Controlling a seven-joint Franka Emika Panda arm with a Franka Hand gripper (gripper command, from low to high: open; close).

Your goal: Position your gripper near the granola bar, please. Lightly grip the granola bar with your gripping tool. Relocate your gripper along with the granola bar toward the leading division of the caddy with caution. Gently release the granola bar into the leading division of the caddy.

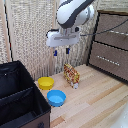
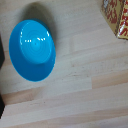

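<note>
One gripper [image 1: 61, 51] is seen raised well above the wooden table top, its two blue-tipped fingers parted and nothing held between them. One granola bar [image 1: 71, 75] is stood upright on the table top below, just beside a yellow bowl [image 1: 46, 82]; its corner is caught in the wrist view [image 2: 116, 16]. One blue bowl [image 1: 56, 97] is placed near the caddy [image 1: 20, 100], at the exterior view's left. One brown drawer cabinet [image 1: 110, 45] is set at the exterior view's right.
</note>
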